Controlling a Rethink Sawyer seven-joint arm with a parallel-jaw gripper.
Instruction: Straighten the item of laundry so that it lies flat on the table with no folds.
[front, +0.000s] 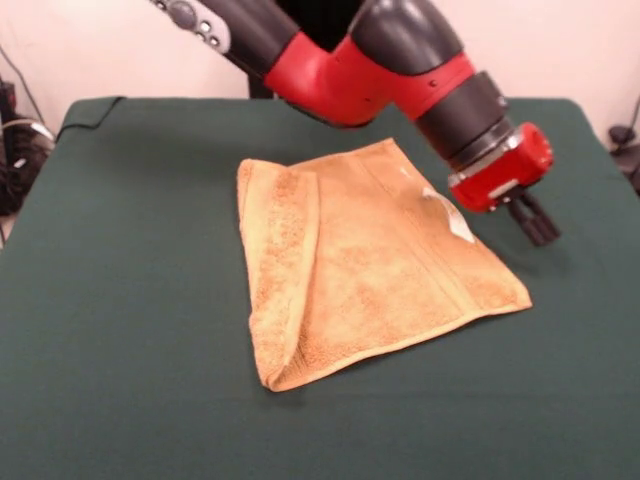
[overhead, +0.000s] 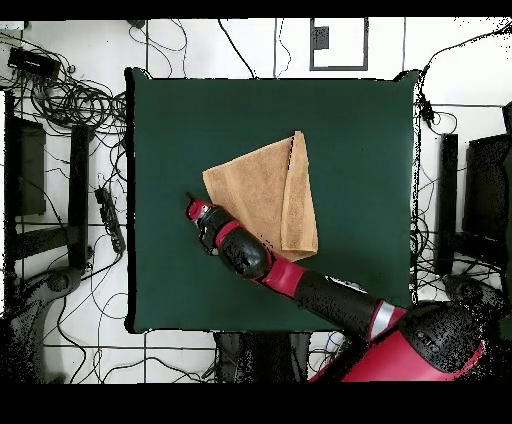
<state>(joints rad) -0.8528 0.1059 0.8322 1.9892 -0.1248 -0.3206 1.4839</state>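
Note:
The golden-orange towel lies in the middle of the dark green table. A long strip along its left side in the front view is folded over onto the rest. A small white tag lies near its right edge. In the overhead view the towel shows the folded strip on its right side. My gripper hangs low just off the towel's right edge, over bare cloth, and holds nothing that I can see. In the overhead view the gripper sits beside the towel's lower left edge.
My red and black arm reaches over the towel's far corner from the table's far side. Cables and dark equipment lie on the floor around the table. The table's edges are far from the towel on all sides.

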